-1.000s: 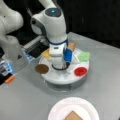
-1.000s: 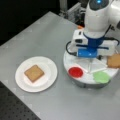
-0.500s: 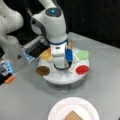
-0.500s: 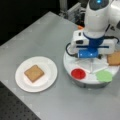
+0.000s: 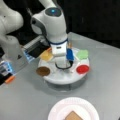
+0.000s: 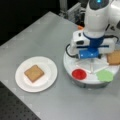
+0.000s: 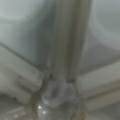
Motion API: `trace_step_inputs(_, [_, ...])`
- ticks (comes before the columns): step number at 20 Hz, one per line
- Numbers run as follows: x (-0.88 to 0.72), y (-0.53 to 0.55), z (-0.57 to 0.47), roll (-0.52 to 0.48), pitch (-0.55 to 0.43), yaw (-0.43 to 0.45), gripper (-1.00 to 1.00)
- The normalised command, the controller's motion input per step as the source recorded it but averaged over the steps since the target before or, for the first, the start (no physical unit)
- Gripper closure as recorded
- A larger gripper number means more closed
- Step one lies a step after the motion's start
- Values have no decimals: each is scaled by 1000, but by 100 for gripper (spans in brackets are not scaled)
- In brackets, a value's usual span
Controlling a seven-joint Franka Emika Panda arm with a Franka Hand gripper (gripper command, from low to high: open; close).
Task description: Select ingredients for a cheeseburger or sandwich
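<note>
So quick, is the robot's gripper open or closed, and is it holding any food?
Gripper: low over the middle of the round tray; open or closed cannot be told, and no food shows in it.

Arm hanging over the divided tray, one toast on the plate

The gripper is sitting low over the round white tray, its fingers hidden behind the blue-and-white wrist. A tan toast square is lying on the white plate; a second toast, red disc and green lettuce piece are resting in tray compartments.
</note>
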Motion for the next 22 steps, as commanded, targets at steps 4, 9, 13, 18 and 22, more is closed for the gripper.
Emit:
trace_step_inputs(4, [-1,-36,20,66,-89,210,-100])
trace_step_inputs(9, [10,-49,20,70,-74,219,-100])
trace_step_inputs(13, [18,-56,10,71,-78,193,-100])
trace_step_inputs(18, [16,-66,2,83,-75,180,-100])
trace_step_inputs(22, [19,-74,2,90,-73,202,-100])
